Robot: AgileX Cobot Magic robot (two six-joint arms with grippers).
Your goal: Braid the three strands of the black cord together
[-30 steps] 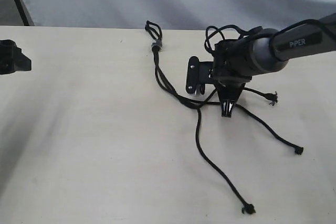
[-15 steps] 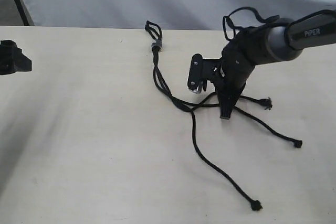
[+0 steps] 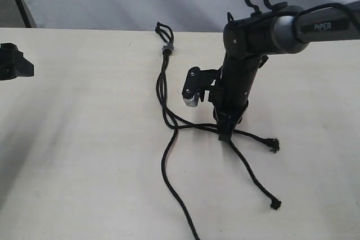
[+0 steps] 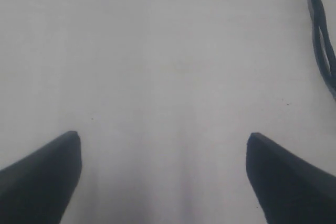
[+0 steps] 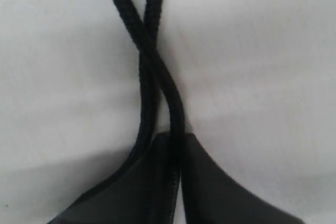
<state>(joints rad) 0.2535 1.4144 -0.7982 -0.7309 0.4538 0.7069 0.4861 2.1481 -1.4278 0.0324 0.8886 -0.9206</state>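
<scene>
The cord (image 3: 163,68) lies on the bench (image 3: 84,139), its grey band (image 3: 167,48) near the far edge and its strands (image 3: 253,172) fanning nearward. The right jaws, nearly together, pinch one strand (image 5: 177,119) just past where two cross. The left jaws stand spread wide at the bench's left side.

The cord (image 5: 149,51) is black woven fibre, rough and matt. The worktop (image 3: 84,139) looks pale, smooth and matt, faintly wood-grained. The right hand's (image 5: 175,145) fingers (image 5: 220,187) look like dull black plastic.
</scene>
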